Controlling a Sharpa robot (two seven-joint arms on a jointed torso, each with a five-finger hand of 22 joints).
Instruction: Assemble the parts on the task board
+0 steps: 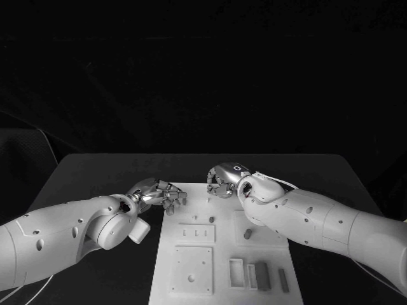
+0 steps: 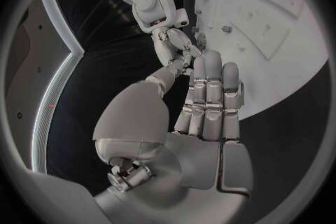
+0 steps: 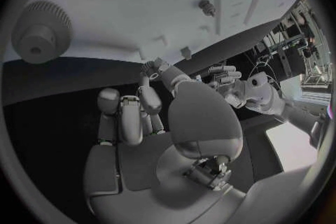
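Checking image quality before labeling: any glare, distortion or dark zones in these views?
Head view: dim, background black beyond the table; task board readable. Left wrist view: fisheye bends the board's edge, left hand evenly lit. Right wrist view: bright window glare at the rim, gear slightly soft.

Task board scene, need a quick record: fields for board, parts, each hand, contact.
board: white task board at mid table, long side running away from the robot
parts: grey pieces upright in slots at the board's near right; a gear on the board
left hand: at the board's far left edge, fingers apart, holding nothing
right hand: at the board's far edge, fingers curled; grasp cannot be told
contact: hands apart from each other
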